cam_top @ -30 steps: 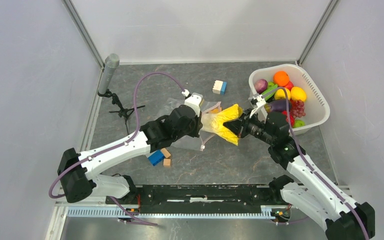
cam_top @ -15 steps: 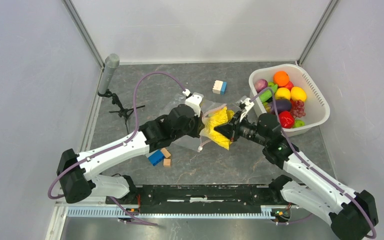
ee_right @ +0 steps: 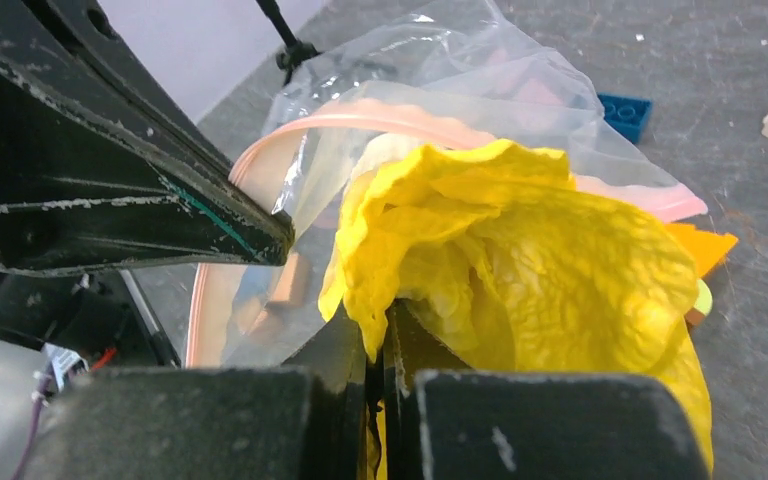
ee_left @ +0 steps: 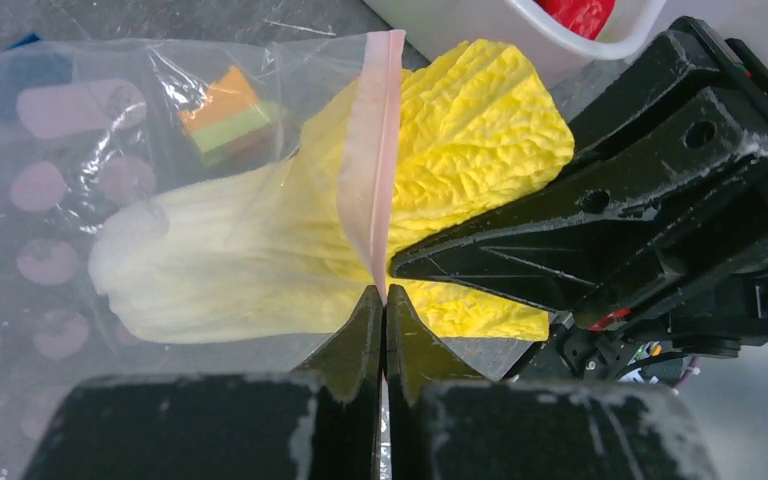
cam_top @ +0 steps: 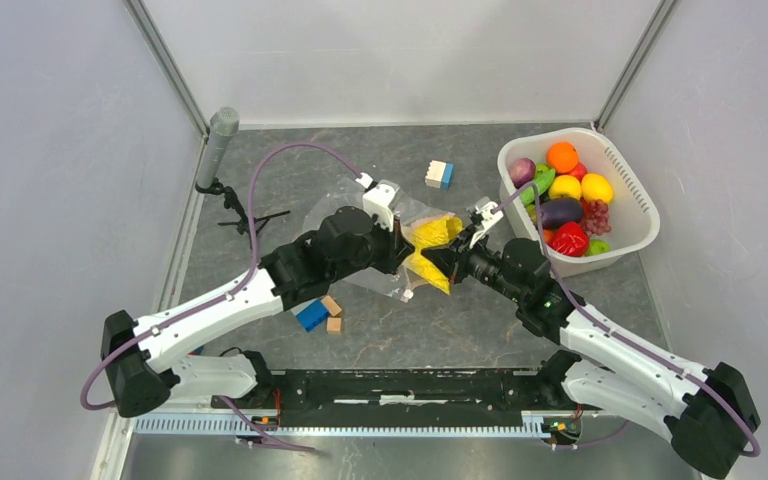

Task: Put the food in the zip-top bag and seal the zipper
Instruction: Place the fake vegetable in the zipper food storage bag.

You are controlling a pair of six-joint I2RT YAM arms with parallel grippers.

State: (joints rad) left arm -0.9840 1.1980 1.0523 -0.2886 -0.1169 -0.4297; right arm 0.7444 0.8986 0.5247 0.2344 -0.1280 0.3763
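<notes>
Your right claw (ee_right: 380, 325), clamped on the cabbage (ee_right: 540, 260), just pushed it halfway into the bag (ee_left: 70, 130); left claw (ee_left: 381, 297) pinches the zipper (ee_left: 375, 120).

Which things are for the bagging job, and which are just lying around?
For the job: bag, yellow cabbage, pink zipper.
Just lying about: white-and-blue block, blue block, brown blocks, microphone.

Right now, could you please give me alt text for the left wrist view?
The left gripper, shut, pinches the pink zipper of the zip-top bag; a yellow toy cabbage lies with its pale base inside the bag. The right gripper grips its leafy end.
</notes>
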